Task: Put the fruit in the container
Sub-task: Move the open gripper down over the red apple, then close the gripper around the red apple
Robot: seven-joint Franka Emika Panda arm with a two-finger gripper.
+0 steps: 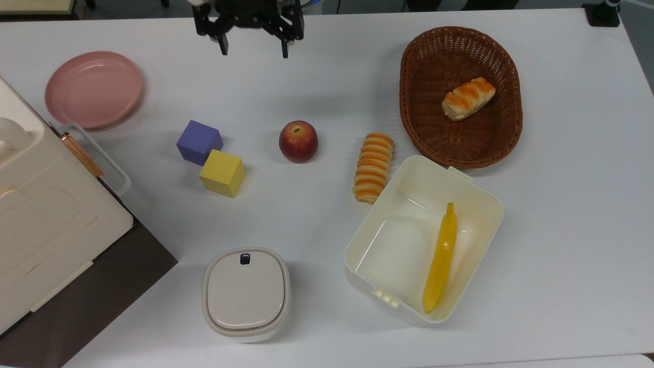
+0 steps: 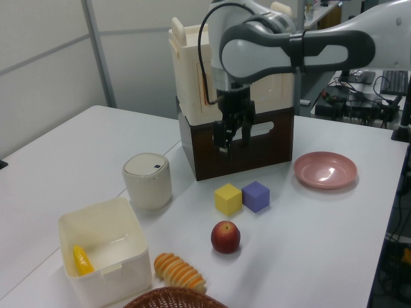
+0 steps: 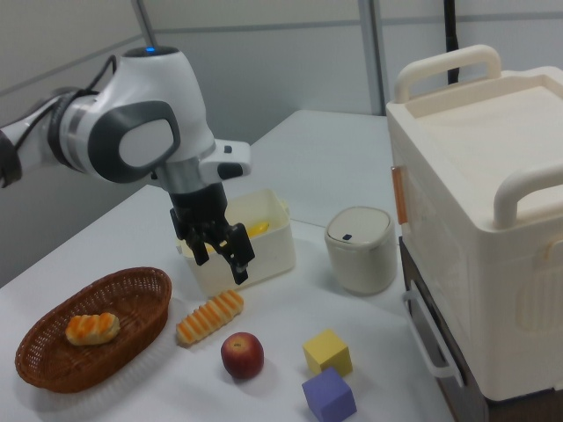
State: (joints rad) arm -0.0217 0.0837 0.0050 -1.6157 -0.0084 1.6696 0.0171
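On the white counter (image 1: 562, 230), the apple (image 1: 298, 141) sat between the yellow cube (image 1: 222, 173) and a striped pastry (image 1: 373, 167), well apart from the cream tub (image 1: 393, 184) holding a banana (image 1: 441, 258). The hand (image 1: 254, 50) hung above, fingers spread wide, holding nothing.

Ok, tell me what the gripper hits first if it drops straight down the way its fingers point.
Probably bare table. The open gripper points downward, with the apple offset toward the top view's bottom right. Its exact height is unclear.
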